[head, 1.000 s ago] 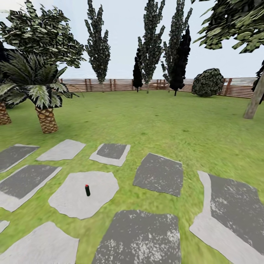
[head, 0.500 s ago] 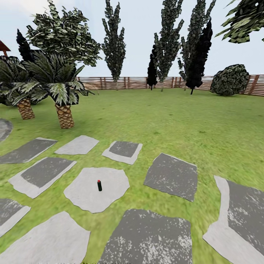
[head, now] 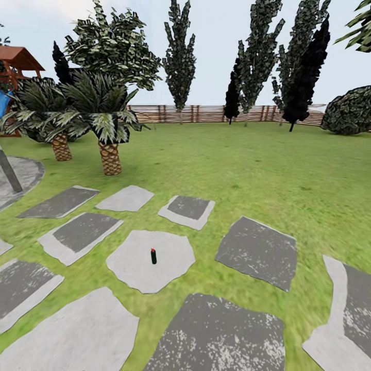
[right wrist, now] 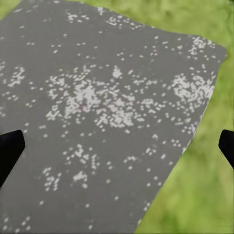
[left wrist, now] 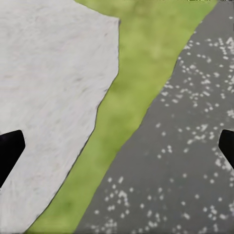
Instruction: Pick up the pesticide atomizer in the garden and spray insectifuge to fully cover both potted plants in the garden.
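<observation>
Green lawn [head: 268, 170] of the garden, head view, crossed by pale and dark stepping stones. Pesticide atomizer [head: 153, 256]: upright, red top uppermost, near the middle of a pale irregular stone [head: 131, 268], at about 7 o'clock from the picture's centre. Two palms [head: 105, 123] with scaly brown trunks stand at about 10 o'clock; a brown slatted fence [head: 206, 113] runs across at 12 o'clock behind tall dark trees [head: 180, 56]; a round dark bush [head: 353, 111] lies at 2 o'clock. A red-roofed play structure [head: 15, 62] and the edge of a grey paved patio [head: 26, 172] appear at 9 to 10 o'clock.

Left wrist view: left gripper [left wrist: 117, 148], dark fingertips [left wrist: 9, 148] at opposite edges, jaws wide with nothing between, above a pale stone, a grass strip and a speckled dark stone [left wrist: 185, 161].

Right wrist view: right gripper [right wrist: 117, 146], fingertips [right wrist: 9, 146] likewise far apart, holding nothing, above a speckled dark stone [right wrist: 97, 112] bordered by grass.
</observation>
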Motion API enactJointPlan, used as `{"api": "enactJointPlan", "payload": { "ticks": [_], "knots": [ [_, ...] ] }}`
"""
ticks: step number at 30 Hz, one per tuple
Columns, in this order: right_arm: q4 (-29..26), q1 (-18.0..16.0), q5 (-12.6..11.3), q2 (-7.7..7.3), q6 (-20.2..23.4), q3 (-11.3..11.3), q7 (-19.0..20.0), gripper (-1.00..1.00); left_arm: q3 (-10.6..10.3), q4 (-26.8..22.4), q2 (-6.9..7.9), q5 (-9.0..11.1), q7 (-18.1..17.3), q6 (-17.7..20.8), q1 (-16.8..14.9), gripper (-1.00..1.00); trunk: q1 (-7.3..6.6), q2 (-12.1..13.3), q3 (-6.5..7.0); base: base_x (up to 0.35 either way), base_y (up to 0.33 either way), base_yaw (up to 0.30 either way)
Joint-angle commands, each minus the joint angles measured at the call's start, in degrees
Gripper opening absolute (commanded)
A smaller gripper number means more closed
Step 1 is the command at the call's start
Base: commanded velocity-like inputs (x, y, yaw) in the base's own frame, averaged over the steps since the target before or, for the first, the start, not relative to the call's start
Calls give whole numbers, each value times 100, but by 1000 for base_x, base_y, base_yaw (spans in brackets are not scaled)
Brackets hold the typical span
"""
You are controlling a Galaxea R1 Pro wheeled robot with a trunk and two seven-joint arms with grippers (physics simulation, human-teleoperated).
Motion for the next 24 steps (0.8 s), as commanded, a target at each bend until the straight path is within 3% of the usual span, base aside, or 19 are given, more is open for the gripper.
{"api": "enactJointPlan", "payload": {
  "ticks": [1, 24],
  "knots": [
    [3, -2, 2, -1, -17, 0, -2, 100, 1, 6, 0, 1, -5, -19, -4, 100, 0, -2, -12, 147, -81, 204],
    [-16, -2, -5, 8, -17, -6, -11, 100, 2, 6, 0, 1, -5, -19, -4, 100, 0, -2, -168, 226, -186, 201]
  ]
}}
